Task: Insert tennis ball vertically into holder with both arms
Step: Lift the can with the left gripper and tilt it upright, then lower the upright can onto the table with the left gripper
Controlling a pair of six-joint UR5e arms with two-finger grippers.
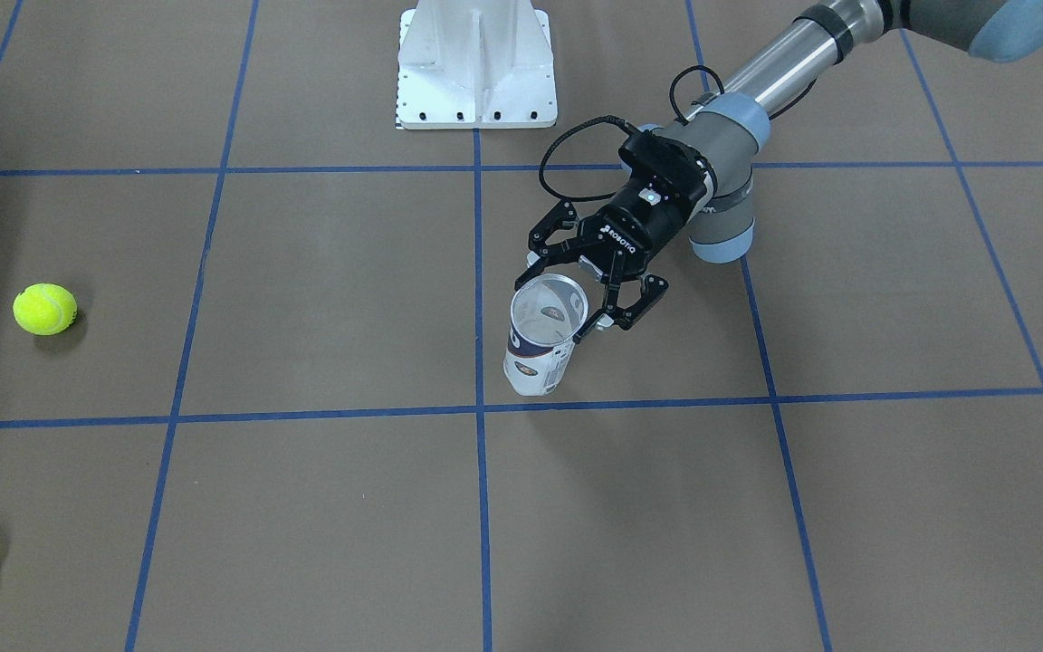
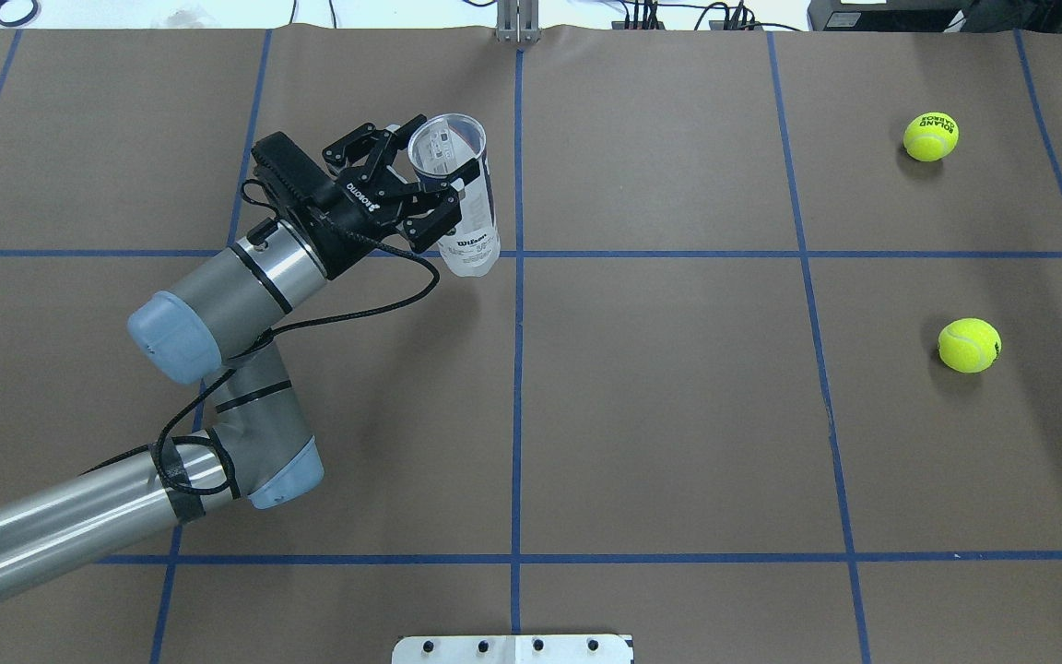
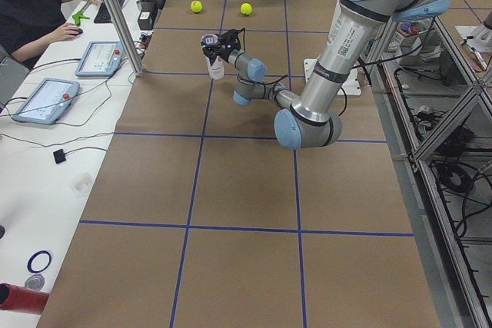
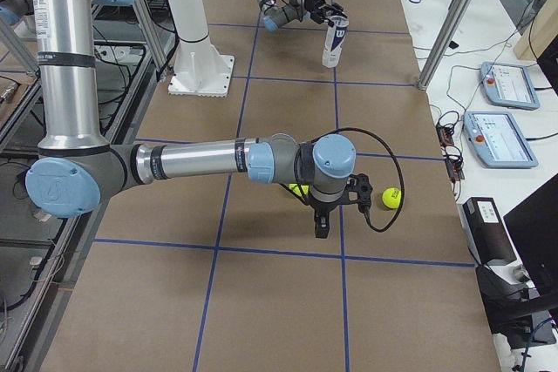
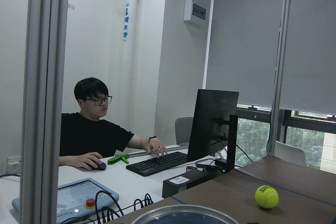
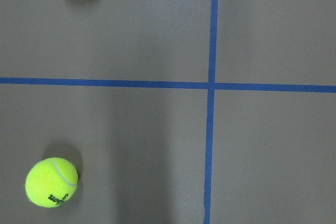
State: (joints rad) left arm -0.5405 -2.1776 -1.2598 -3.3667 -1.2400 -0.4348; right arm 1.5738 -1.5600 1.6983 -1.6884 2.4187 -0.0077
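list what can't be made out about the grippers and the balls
- right gripper: open or shut unclear; it shows only small, in the exterior right view.
- left gripper: straddles the holder; pad contact too fine to judge.
- one tennis ball: mostly hidden behind the right arm, exterior right view.
- holder, left wrist view: only the rim shows, cut by bottom edge.

1. A brown surface (image 2: 678,415) is divided into large squares by blue tape lines (image 2: 518,369).
2. A white pedestal base (image 1: 476,68) stands at 12 o'clock in the front-facing view.
3. In the left wrist view, at 8 o'clock, a seated man (image 5: 92,129) in glasses and a black shirt has one hand on a mouse (image 5: 96,165) and the other on a black keyboard (image 5: 157,163).
4. A green object (image 5: 118,158) lies between mouse and keyboard.
5. A dark monitor (image 5: 212,124) stands at 3 o'clock of the keyboard.
6. In the left-end view, a red cylinder (image 3: 19,297) lies at 7 o'clock.
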